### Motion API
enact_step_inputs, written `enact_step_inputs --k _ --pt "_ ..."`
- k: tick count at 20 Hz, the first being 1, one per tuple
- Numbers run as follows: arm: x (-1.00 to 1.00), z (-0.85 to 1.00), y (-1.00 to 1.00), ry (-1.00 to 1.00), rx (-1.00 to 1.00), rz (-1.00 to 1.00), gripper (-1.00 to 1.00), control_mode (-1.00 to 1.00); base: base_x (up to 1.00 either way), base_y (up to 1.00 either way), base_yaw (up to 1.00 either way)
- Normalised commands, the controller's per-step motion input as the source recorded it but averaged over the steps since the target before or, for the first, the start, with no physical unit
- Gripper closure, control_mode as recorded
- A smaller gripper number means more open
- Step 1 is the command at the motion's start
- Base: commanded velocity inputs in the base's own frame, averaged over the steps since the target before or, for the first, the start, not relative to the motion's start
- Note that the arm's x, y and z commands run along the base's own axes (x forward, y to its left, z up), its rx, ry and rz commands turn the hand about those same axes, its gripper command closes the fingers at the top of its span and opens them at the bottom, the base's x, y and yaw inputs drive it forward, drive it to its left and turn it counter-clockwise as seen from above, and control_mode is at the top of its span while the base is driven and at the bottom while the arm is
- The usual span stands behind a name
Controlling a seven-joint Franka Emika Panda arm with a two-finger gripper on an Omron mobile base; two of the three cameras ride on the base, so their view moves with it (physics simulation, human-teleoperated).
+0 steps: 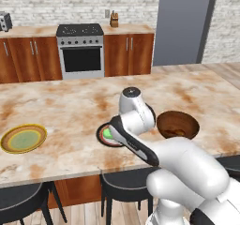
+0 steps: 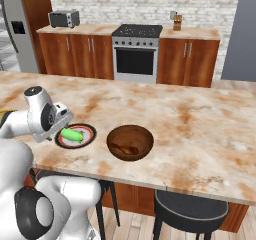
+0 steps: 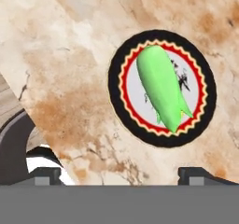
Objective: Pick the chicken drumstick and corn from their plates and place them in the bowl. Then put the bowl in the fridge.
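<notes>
Green corn (image 3: 161, 88): one; plates: two; bowl (image 2: 130, 142): one.

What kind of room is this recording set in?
A rendered home kitchen: a steel oven set among wooden cabinets, a toaster on the back counter, and a marble-topped island with stools.

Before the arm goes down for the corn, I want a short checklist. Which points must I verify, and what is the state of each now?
1. Gripper open: ok, the tips stand wide apart with nothing between them.
2. Corn free to grasp: ok, it lies alone on the black-rimmed plate.
3. Gripper centred over the corn: not ok, in the hand view the corn sits off to the upper right.
4. Drumstick already in the bowl: ok, a brown piece lies inside.
5. Bowl beside the plate: ok, close and apart.
6. Fridge door open: cannot tell.
</notes>
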Motion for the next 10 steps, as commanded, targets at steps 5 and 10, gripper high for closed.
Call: enact_step_inputs --k 5,10 --pt "0.52 -0.09 0.04 0.21 0.00 0.02 -1.00 -1.00 0.00 0.00 0.00" --pt "0.44 -0.29 0.06 0.18 0.00 0.03 -1.00 -1.00 0.00 0.00 0.00"
